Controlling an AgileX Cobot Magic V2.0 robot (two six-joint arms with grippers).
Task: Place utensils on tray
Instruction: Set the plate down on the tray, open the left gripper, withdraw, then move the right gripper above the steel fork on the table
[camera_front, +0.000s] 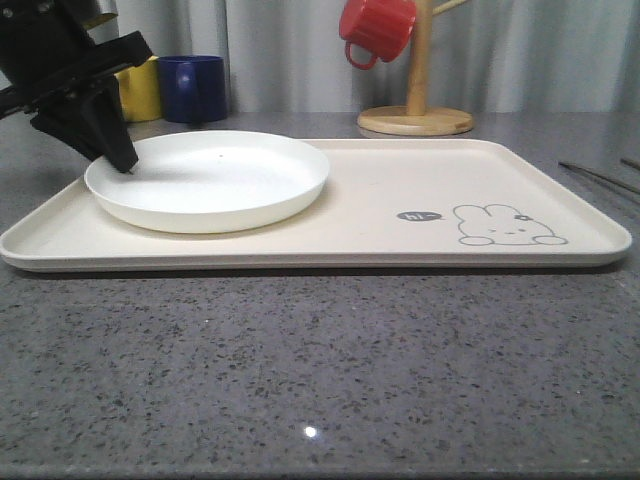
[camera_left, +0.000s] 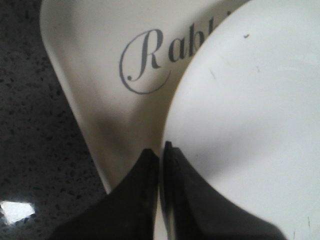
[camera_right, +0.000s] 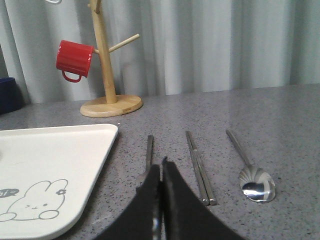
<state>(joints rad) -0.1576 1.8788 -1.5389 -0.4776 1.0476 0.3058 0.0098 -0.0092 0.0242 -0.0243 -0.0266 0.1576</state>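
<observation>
The cream tray (camera_front: 400, 190) with its rabbit drawing lies across the middle of the table. My left gripper (camera_front: 127, 167) is closed on the left rim of a round white plate (camera_front: 210, 180) that sits on the tray (camera_left: 100, 75). On the grey table right of the tray (camera_right: 50, 160) lie a fork (camera_right: 149, 147), a pair of chopsticks (camera_right: 199, 167) and a spoon (camera_right: 256, 184), side by side. My right gripper (camera_right: 162, 162) is shut, well above the table and hiding the fork's tines. Thin metal utensils (camera_front: 600, 178) show at the far right.
A wooden mug tree (camera_front: 417, 110) with a red mug (camera_front: 375, 30) stands behind the tray. A yellow mug (camera_front: 140, 90) and a blue mug (camera_front: 195, 88) stand at the back left. A grey curtain closes the back. Bare tray lies right of the plate.
</observation>
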